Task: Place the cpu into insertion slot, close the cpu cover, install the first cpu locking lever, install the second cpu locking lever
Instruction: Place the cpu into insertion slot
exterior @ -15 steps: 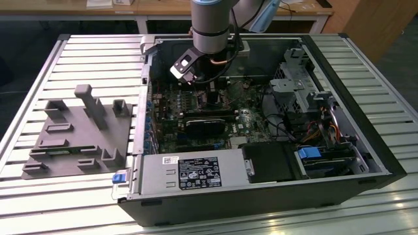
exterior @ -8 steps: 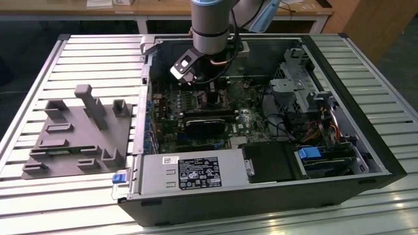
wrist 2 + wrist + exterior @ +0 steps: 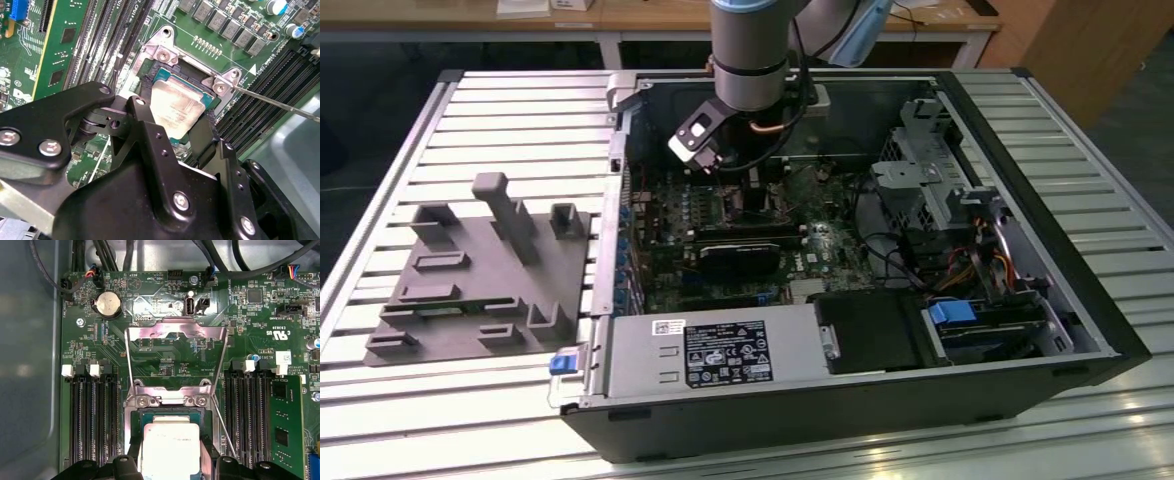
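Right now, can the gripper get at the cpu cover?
Probably yes. In the first wrist view the cover stands swung open just past the cpu, with nothing lying over it, and the gripper hovers at the cpu, close beside it.

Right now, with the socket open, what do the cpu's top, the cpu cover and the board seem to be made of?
The cpu: dull silver-tan metal top, matte, with a soft even sheen. The cpu cover, standing raised: thin sheet metal, probably steel, polished; it throws bright glare. The circuit board: green coated laminate, likely fibreglass; fine traces show through.
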Robot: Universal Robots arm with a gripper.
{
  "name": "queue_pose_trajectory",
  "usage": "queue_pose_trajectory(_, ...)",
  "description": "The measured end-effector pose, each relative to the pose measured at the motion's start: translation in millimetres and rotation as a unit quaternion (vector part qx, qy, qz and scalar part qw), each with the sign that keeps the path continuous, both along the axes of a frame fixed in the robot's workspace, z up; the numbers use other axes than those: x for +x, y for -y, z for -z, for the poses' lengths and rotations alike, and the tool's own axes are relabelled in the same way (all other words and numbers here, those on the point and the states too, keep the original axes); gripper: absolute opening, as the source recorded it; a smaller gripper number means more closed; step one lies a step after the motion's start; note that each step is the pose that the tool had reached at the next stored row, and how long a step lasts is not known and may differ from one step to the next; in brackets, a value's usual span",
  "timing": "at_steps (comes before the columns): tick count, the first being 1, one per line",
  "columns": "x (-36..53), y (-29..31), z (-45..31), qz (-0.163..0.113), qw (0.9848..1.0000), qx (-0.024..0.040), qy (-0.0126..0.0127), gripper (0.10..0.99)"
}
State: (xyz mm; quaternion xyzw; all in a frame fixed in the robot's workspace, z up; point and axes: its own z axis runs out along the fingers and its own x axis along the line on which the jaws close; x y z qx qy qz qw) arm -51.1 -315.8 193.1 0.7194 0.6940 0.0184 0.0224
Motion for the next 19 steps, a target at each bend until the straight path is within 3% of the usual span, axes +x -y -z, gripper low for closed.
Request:
queue_pose_trajectory(9, 0.5, 0.0, 0.0, 0.000, 1.0000, 0.0001, 0.0000, 0.541)
queue_pose_trajectory(11, 0.5, 0.0, 0.0, 0.000, 1.0000, 0.0000, 0.0000, 0.553)
queue_pose_trajectory(12, 0.5, 0.0, 0.0, 0.000, 1.0000, 0.0000, 0.0001, 0.616)
queue_pose_trajectory(16, 0.6, 0.0, 0.0, 0.000, 1.0000, -0.0004, 0.0000, 0.616)
queue_pose_trajectory(19, 0.6, 0.0, -0.3, 0.000, 1.0000, -0.0094, 0.0000, 0.616)
